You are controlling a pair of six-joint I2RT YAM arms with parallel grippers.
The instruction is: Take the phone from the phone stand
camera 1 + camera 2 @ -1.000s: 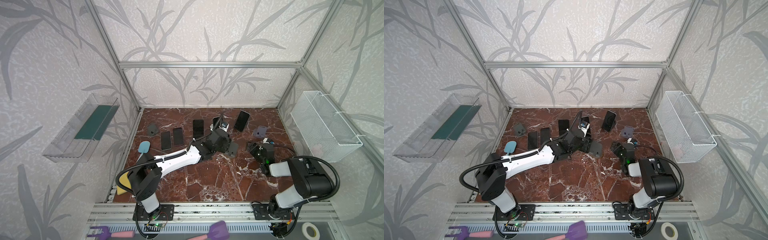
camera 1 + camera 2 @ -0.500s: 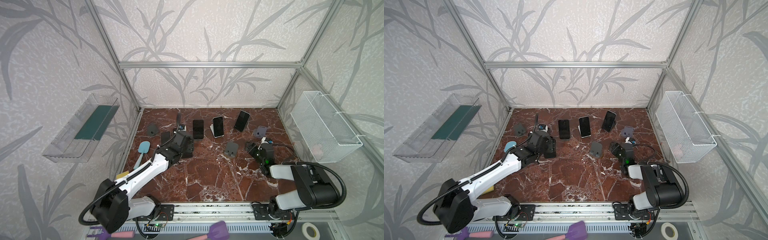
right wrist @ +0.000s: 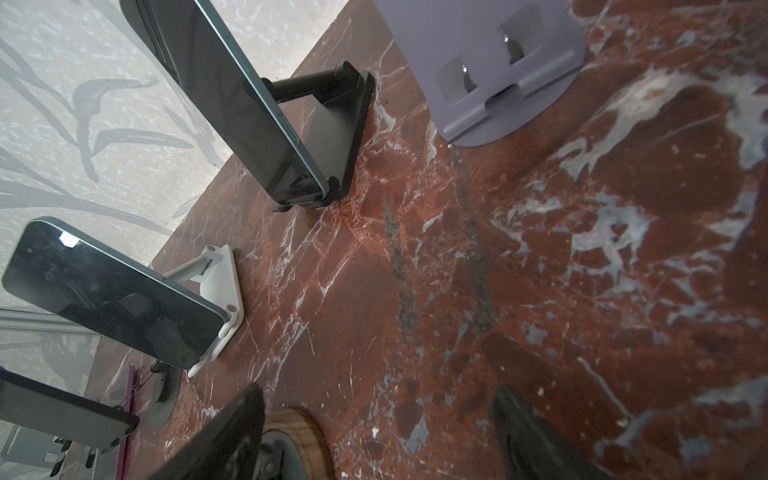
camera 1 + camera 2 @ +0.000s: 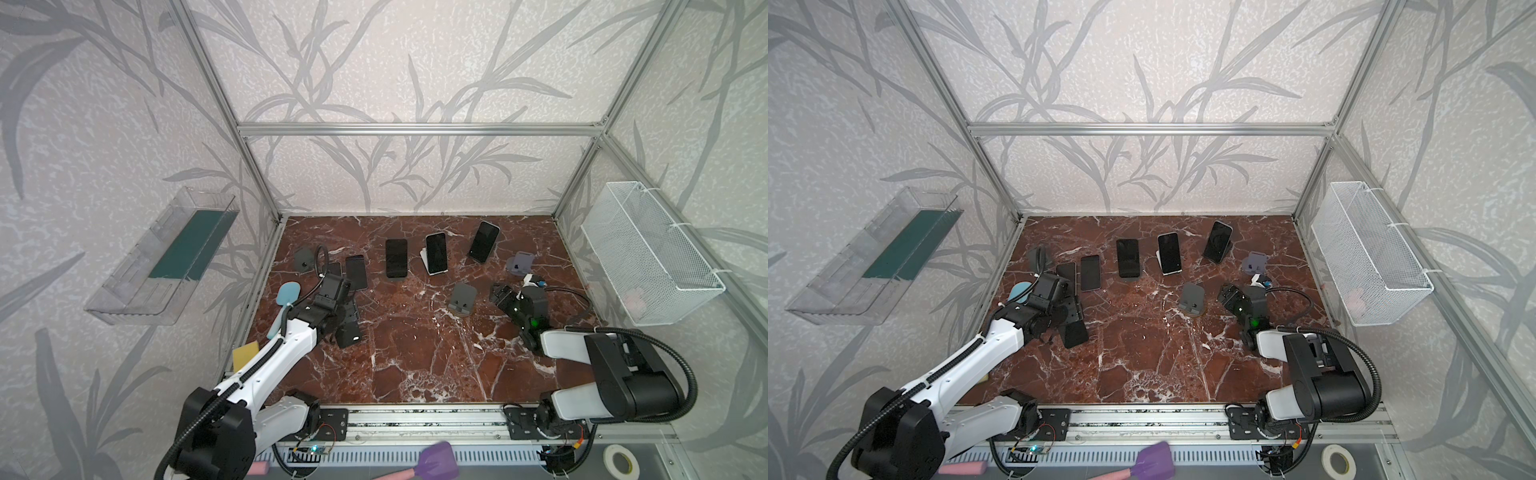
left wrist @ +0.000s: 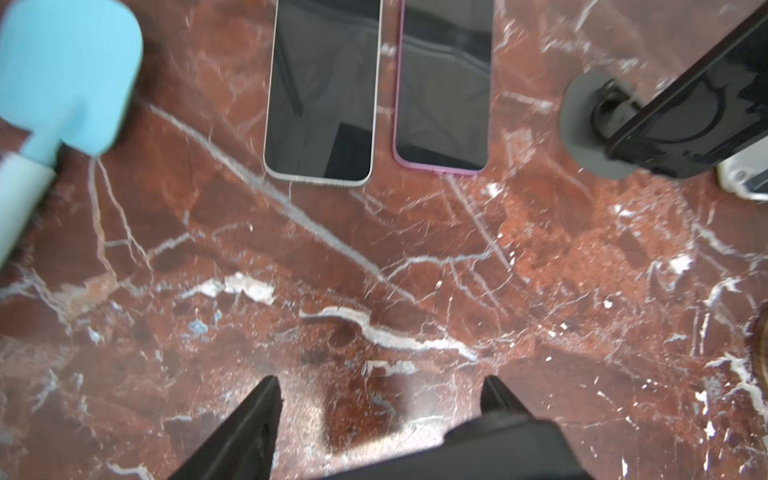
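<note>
Six phones (image 4: 396, 257), six phone stands (image 4: 462, 296), one blue spatula (image 4: 289, 293), one wire basket (image 4: 648, 257)

Black phone (image 4: 350, 332), tilted, off grey stand (image 4: 462, 296)

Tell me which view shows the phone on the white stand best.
Right wrist view: close, the phone leans on the white stand, lower edge at its lip. Both top views show it small, from above; the left wrist view, not clearly.
</note>
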